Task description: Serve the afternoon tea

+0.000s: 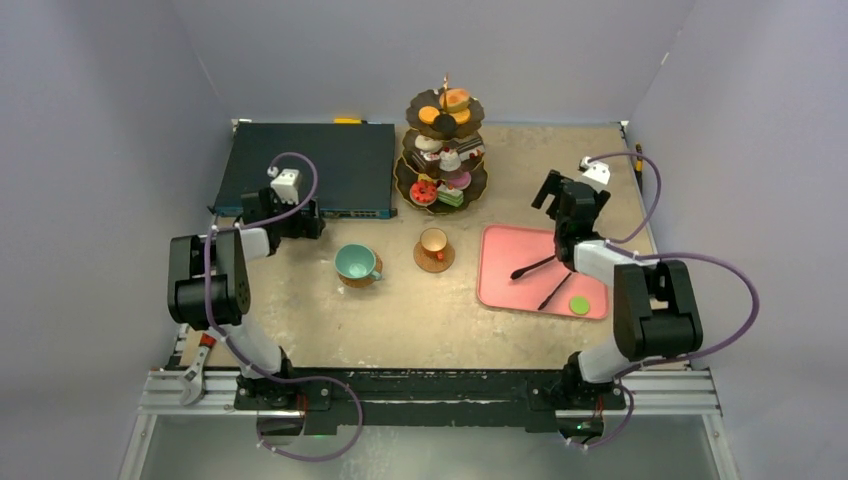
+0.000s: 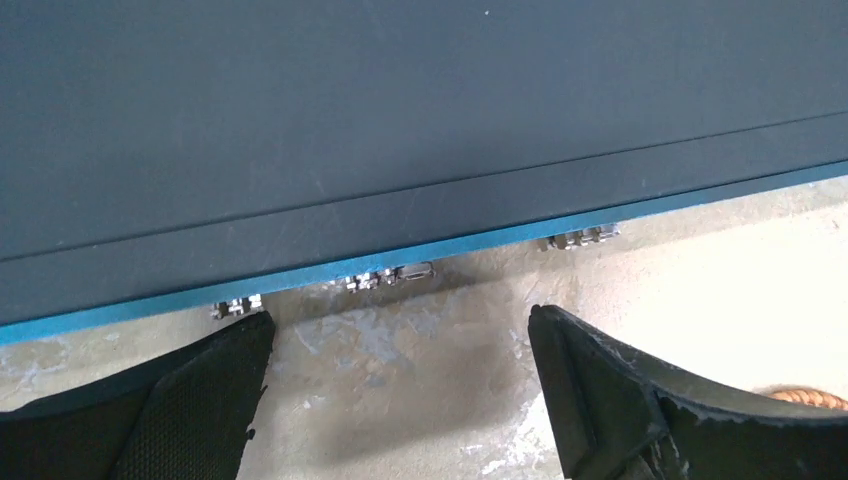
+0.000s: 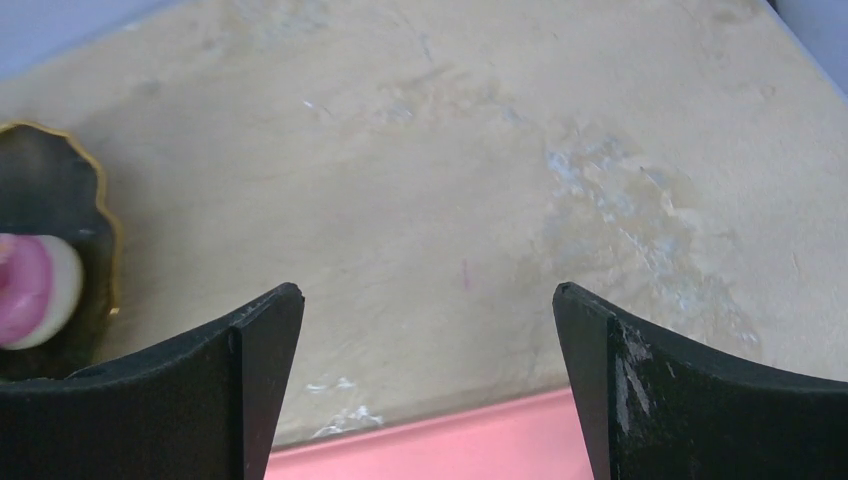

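Note:
The dark three-tier stand [image 1: 443,150] with its gold rod stands at the back centre, loaded with small toy cakes and macarons. In the right wrist view its bottom tier [image 3: 60,200] holds a pink-and-white macaron [image 3: 30,290]. A teal cup [image 1: 356,262] and a smaller tan cup [image 1: 434,241] each sit on a woven coaster in mid-table. One green macaron [image 1: 579,305] lies on the pink tray [image 1: 520,285]. My left gripper [image 1: 280,210] [image 2: 398,318] hangs open by the dark box, nothing between its fingers. My right gripper [image 1: 570,195] [image 3: 426,292] is open over the tray's far edge [image 3: 450,445].
A flat dark blue box [image 1: 310,168] [image 2: 400,130] fills the back left. Black tongs [image 1: 535,268] lie on the pink tray. A coaster's edge [image 2: 805,397] shows at the left wrist view's lower right. A wrench [image 1: 195,375] lies by the left arm's base. Walls close in three sides.

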Motion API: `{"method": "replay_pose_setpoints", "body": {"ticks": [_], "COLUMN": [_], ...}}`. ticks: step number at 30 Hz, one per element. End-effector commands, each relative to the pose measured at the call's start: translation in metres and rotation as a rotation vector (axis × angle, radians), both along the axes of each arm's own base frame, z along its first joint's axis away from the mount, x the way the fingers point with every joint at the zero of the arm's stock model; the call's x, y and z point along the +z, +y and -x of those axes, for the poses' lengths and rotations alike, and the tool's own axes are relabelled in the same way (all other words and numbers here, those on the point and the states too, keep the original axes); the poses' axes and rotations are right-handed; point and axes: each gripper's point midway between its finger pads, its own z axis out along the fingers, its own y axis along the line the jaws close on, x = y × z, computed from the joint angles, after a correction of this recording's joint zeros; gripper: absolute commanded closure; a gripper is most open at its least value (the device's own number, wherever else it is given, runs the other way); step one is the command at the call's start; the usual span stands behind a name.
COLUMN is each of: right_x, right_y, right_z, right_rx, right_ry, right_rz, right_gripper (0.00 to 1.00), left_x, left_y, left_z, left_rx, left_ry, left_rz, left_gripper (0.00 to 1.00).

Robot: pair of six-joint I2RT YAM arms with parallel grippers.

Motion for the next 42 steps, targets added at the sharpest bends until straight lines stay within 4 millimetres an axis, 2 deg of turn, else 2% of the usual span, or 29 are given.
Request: {"method": "replay_pose_setpoints", "body": {"ticks": [1, 4, 7, 10, 15, 19, 21, 23, 25, 26, 27, 28, 30, 32, 33, 37, 38, 39, 40, 41, 42], "right_x": [0.033, 0.038, 0.054, 0.057, 0.062, 0.039, 0.037, 0.042, 0.031, 0.032, 0.036, 0.036, 0.036, 0.037, 0.036, 0.035, 0.038, 0.034, 0.049, 0.049, 0.039], "right_y": [-0.019, -0.025, -0.032, -0.035, -0.037, -0.045, -0.049, -0.044, -0.043, -0.044, -0.046, -0.042, -0.041, -0.037, -0.036, -0.032, -0.029, -0.017, -0.019, -0.02, -0.018], "right_z": [-0.016, -0.02, -0.014, -0.007, 0.012, 0.034, 0.04, 0.036, 0.027, 0.026, 0.027, 0.027, 0.029, 0.028, 0.028, 0.025, 0.029, 0.039, 0.056, 0.067, 0.065], "right_rx": [-0.089, -0.1, -0.118, -0.127, -0.13, -0.165, -0.187, -0.16, -0.152, -0.156, -0.153, -0.139, -0.13, -0.108, -0.098, -0.07, -0.055, 0.017, 0.011, -0.027, -0.024], "right_ry": [-0.154, -0.165, -0.256, -0.285, -0.334, -0.323, -0.343, -0.378, -0.332, -0.356, -0.381, -0.376, -0.384, -0.39, -0.39, -0.385, -0.406, -0.437, -0.548, -0.556, -0.506], "right_rz": [0.052, 0.082, 0.128, 0.138, 0.14, 0.15, 0.162, 0.144, 0.149, 0.161, 0.204, 0.209, 0.209, 0.219, 0.224, 0.226, 0.228, 0.211, 0.272, 0.281, 0.252], "right_gripper": [0.02, 0.02, 0.02, 0.02, 0.02, 0.02, 0.02, 0.02, 0.02, 0.02, 0.02, 0.02, 0.02, 0.02, 0.02, 0.02, 0.02, 0.02, 0.02, 0.02, 0.02], "left_x": [0.006, 0.019, 0.03, 0.038, 0.061, 0.061, 0.061, 0.062, 0.062, 0.058, 0.068, 0.068, 0.055, 0.057, 0.052, 0.051, 0.05, 0.051, 0.053, 0.053, 0.051], "left_y": [0.002, 0.0, -0.001, -0.001, -0.011, -0.015, -0.016, -0.019, -0.023, -0.023, -0.025, -0.027, -0.025, -0.026, -0.024, -0.027, -0.026, -0.026, -0.028, -0.027, -0.027], "left_z": [-0.012, -0.012, -0.01, -0.009, 0.016, 0.025, 0.027, 0.033, 0.043, 0.047, 0.048, 0.048, 0.046, 0.036, 0.032, 0.03, 0.031, 0.031, 0.031, 0.031, 0.031], "left_rx": [0.055, 0.069, 0.085, 0.1, 0.071, 0.053, 0.053, 0.046, 0.035, 0.046, 0.045, 0.047, 0.046, 0.056, 0.066, 0.07, 0.071, 0.071, 0.069, 0.068, 0.069], "left_ry": [-0.136, -0.213, -0.298, -0.338, -0.537, -0.555, -0.559, -0.575, -0.607, -0.61, -0.679, -0.69, -0.604, -0.618, -0.582, -0.576, -0.562, -0.568, -0.585, -0.586, -0.572], "left_rz": [0.014, 0.032, 0.039, 0.049, 0.061, 0.045, 0.034, 0.017, -0.004, -0.018, -0.01, 0.007, -0.03, -0.014, -0.023, -0.048, -0.054, -0.051, -0.043, -0.047, -0.048], "left_gripper": [0.01, 0.01, 0.01, 0.01, 0.01, 0.01, 0.01, 0.01, 0.01, 0.01, 0.01, 0.01, 0.01, 0.01, 0.01, 0.01, 0.01, 0.01, 0.01, 0.01, 0.01]}}
